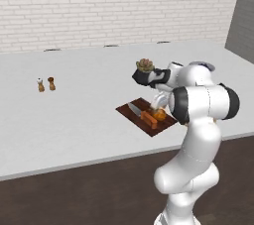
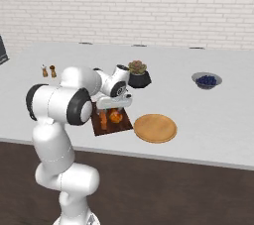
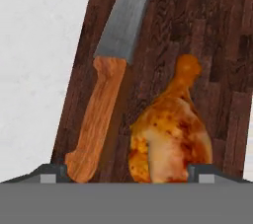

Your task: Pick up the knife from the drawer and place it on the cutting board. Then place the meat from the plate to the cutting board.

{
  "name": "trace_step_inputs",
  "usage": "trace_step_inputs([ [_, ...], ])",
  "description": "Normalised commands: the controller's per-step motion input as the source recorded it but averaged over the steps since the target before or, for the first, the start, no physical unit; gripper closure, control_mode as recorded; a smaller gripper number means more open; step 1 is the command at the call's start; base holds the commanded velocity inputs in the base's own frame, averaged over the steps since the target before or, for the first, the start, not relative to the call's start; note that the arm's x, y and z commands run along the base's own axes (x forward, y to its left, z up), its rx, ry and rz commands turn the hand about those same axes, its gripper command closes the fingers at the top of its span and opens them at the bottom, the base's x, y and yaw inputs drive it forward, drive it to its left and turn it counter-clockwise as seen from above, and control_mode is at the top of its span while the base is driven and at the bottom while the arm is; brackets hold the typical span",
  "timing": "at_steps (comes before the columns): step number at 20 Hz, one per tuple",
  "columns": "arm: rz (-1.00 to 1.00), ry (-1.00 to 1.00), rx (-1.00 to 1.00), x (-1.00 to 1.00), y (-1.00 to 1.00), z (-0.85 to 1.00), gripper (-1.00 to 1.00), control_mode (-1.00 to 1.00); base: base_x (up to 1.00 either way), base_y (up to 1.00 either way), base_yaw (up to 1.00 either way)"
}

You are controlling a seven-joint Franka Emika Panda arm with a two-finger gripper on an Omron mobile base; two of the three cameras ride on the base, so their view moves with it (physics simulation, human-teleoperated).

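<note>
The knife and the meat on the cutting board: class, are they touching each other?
Apart. The hand view shows a strip of dark cutting board between the knife handle and the meat along their whole visible length.

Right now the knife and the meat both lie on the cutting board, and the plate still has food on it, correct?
Not quite: the plate is bare in the right base view. The knife and the meat do lie side by side on the cutting board.
</note>
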Motion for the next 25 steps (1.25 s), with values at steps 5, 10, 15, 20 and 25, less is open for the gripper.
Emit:
trace_step_inputs([
  [5, 0.04, -0.20, 0.00, -0.51, -0.01, 0.79, -1.00, -1.00, 0.00, 0.00, 0.00],
  [10, 0.00, -0.31, -0.01, -0.93, -0.04, 1.00, -1.00, -1.00, 0.00, 0.00, 0.00],
  [15, 0.00, -0.27, -0.04, -1.00, -0.17, 0.67, -1.00, -1.00, 0.00, 0.00, 0.00],
  [20, -0.02, -0.19, 0.00, -1.00, -0.35, 0.25, -1.00, -1.00, 0.00, 0.00, 0.00],
  [25, -0.12, -0.10, 0.00, -1.00, -0.54, 0.08, -1.00, -1.00, 0.00, 0.00, 0.00],
])
